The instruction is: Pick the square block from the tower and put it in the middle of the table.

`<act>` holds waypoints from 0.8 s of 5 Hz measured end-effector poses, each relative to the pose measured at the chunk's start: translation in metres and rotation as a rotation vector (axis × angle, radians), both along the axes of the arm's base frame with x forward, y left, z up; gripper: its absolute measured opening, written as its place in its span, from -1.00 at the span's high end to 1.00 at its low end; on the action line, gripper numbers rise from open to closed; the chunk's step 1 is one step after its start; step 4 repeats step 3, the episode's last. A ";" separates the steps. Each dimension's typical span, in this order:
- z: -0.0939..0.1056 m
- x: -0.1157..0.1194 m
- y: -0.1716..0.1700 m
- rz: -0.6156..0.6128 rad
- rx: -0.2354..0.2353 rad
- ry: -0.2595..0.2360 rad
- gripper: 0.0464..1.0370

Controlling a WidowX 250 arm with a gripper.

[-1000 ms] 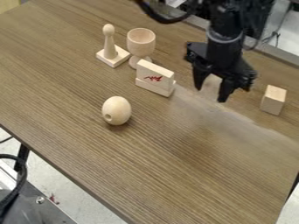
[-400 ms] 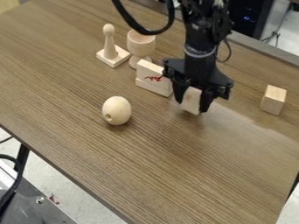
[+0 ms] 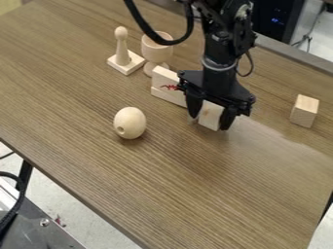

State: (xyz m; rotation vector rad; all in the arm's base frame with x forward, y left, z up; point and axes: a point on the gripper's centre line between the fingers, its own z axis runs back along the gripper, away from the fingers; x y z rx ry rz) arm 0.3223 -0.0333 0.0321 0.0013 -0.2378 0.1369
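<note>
A brown wooden table (image 3: 214, 185) with stripy lines sits in a room with a light floor (image 3: 78, 214). Behind the arm, on the far side of the table, there is a grey strip (image 3: 292, 54) along the edge and a big black box (image 3: 280, 19) with tiny blue lights. The table's near slanting edge is well apart from the gripper (image 3: 210, 120), down and to the left in the view. The right edge is well apart too, lower down and to the right. Between the gripper and those two edges is a wide stretch of bare wood, with lots of room to slide or turn. The tight side is up and to the left.

The gripper points down and is pinching the square block (image 3: 210, 115). The pale block is between its two black fingers, one on each side. I cannot tell if the bottom of the block touches the table.

Just beside the gripper, up and to the left, a flat block with a red mark (image 3: 164, 78) stands on a low wooden base (image 3: 164, 95), and the gripper hides part of them. Past them is a wooden cup (image 3: 157, 50), and next to it a round-topped peg on a square foot (image 3: 122, 53). A wooden ball (image 3: 130, 122) lies to the left of the gripper. A small wooden block (image 3: 304, 111) stands to its right, well apart.
</note>
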 end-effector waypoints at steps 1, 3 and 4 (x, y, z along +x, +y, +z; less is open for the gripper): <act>-0.001 -0.001 0.000 0.001 0.006 0.003 -0.94; 0.062 -0.011 -0.004 -0.044 0.027 -0.141 -0.93; 0.062 -0.011 -0.004 -0.044 0.027 -0.141 -0.93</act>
